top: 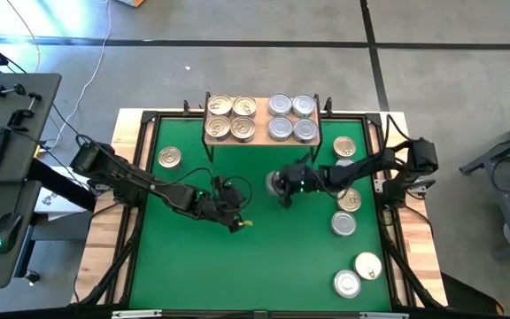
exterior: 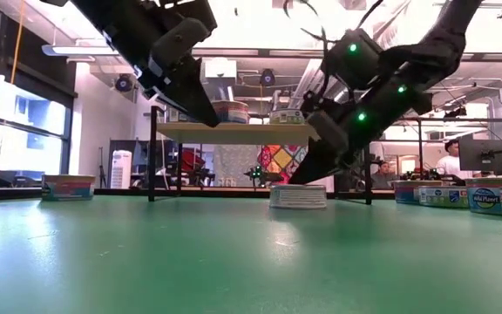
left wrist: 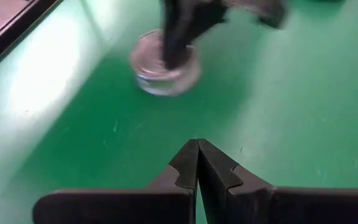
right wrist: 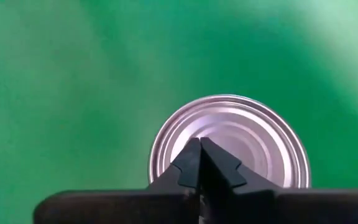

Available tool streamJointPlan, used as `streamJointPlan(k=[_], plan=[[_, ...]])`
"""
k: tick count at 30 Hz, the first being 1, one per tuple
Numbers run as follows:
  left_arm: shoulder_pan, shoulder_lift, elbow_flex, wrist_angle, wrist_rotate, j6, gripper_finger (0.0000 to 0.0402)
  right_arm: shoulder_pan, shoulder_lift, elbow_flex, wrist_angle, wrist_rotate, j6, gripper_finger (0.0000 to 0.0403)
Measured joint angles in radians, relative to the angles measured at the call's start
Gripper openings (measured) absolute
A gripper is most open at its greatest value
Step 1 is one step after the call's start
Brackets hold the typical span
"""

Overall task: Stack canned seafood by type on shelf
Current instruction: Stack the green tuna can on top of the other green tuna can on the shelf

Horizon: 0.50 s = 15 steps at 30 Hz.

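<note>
Green table covering (top: pixel 264 257) fills the work area, with the light-wood shelf (top: pixel 259 133) standing at its far edge. On the shelf, four gold-lidded tins (top: pixel 230 119) sit on the left half and four silver-lidded tins (top: pixel 292 118) on the right half. One more gold-lidded tin (top: pixel 169 158) rests on the table near the left side; several further tins (top: pixel 348 199) lie along the right side.

Right gripper (top: pixel 283 184) is positioned directly over a silver-lidded tin (right wrist: pixel 229 146) in the table centre, just in front of the shelf. Its fingers are pressed together above the lid, not around the tin wall; the tin stands flat on the table and is not held. Left gripper (top: pixel 235 221) waits over bare table nearby, fingers fully closed and empty.

Risk assessment: with closed fingers over the lid, any further descent would press on or skid the tin instead of gripping it. Lifting now would likely leave the tin behind. The fingers probably need to reopen and straddle the rim. The arms are close together, so a wide swing could cause contact.
</note>
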State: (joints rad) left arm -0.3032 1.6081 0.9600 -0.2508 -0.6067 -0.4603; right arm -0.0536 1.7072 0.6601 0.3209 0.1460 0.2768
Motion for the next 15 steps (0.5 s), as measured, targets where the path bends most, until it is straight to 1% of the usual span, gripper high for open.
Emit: streamJointPlan(k=[3, 5, 8, 10, 13, 15], plan=[[-0.002, 0.000, 0.000, 0.010, 0.008, -0.002, 0.0000, 0.074, 0.002, -0.003, 0.029, -0.081, 0.038, 0.0001], [-0.005, 0.000, 0.000, 0.024, 0.009, -0.001, 0.0000, 0.142, 0.006, -0.005, 0.080, -0.095, 0.029, 0.0001], [-0.012, 0.000, 0.000, 0.036, 0.018, -0.001, 0.0000, 0.238, 0.004, -0.009, 0.187, -0.057, -0.011, 0.0000], [-0.019, 0.007, 0.000, 0.041, 0.020, -0.001, 0.0000, 0.283, -0.005, -0.005, 0.234, -0.013, -0.023, 0.0000], [-0.030, 0.026, 0.001, 0.050, 0.038, -0.001, 0.0000, 0.335, -0.011, -0.006, 0.190, 0.038, -0.015, 0.0000], [-0.036, 0.049, 0.001, 0.067, 0.084, 0.008, 0.0000, 0.359, -0.026, -0.006, 0.136, 0.049, -0.002, 0.0000]])
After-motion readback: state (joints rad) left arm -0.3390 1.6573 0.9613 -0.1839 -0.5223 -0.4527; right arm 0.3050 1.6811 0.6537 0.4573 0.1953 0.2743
